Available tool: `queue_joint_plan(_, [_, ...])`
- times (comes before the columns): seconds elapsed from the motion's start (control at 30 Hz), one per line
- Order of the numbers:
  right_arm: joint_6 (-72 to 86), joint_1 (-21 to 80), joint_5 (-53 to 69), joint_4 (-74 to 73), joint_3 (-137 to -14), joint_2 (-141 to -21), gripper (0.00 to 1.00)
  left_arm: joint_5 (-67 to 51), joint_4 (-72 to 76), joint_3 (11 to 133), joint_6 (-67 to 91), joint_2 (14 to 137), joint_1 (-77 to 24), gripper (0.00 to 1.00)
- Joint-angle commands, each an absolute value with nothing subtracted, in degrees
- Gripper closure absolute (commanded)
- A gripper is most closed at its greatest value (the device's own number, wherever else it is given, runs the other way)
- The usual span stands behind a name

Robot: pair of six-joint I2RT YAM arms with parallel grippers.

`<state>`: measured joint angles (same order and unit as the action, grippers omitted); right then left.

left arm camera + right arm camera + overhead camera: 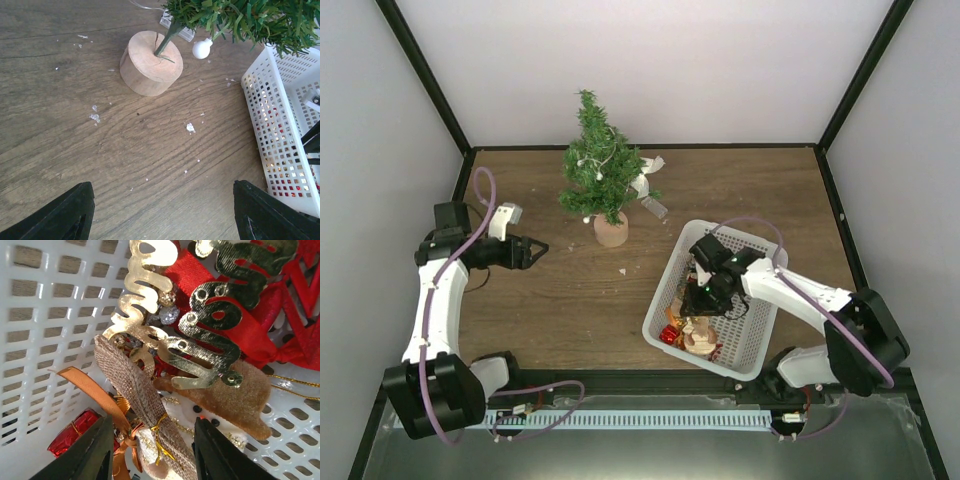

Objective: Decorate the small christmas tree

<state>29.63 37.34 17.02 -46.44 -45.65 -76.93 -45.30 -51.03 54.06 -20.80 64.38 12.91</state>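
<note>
The small christmas tree (598,165) stands upright at the back of the table on a round tan base (150,62), with a white string and a white bauble (201,48) on it. My left gripper (535,250) hovers open over bare wood to the tree's left, nothing between its fingers (65,215). My right gripper (152,455) is down inside the white basket (760,330), open. Its fingers (95,450) straddle a burlap bow (135,390) lying on a white snowman ornament (210,425), with gaps on both sides.
Packed in the basket are gold script lettering (200,335), red ribbon (250,335), a tan felt hat (240,400), an orange ribbon (95,395) and a red gift box (72,432). A white bow (645,175) lies beside the tree. White flecks (190,127) dot the wood.
</note>
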Motion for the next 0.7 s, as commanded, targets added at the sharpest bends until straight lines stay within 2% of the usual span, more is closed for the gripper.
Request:
queue_joint_plan(0.0, [31.3, 37.9, 16.8, -44.1, -45.0, -77.4, 0.62, -46.8, -50.1, 53.1, -21.0, 62.2, 12.7, 0.24])
queue_joint_plan(0.27, [31.3, 38.7, 20.7, -39.0, -44.8, -81.5, 0.65, -47.4, -49.7, 52.5, -21.1, 61.7, 12.7, 0.24])
queue_joint_plan(0.33, [31.2, 39.5, 20.9, -38.4, -45.1, -82.9, 0.73, -47.5, -49.7, 52.6, -21.1, 61.6, 12.7, 0.24])
queue_joint_plan(0.47, [31.6, 40.2, 20.1, -39.2, -44.8, -83.2, 0.98, -47.5, -49.8, 52.6, -21.1, 61.2, 12.7, 0.24])
queue_joint_plan(0.67, [33.4, 40.2, 14.9, -45.1, -45.4, -75.5, 0.99, -47.8, -49.3, 52.0, -21.0, 60.9, 12.7, 0.23])
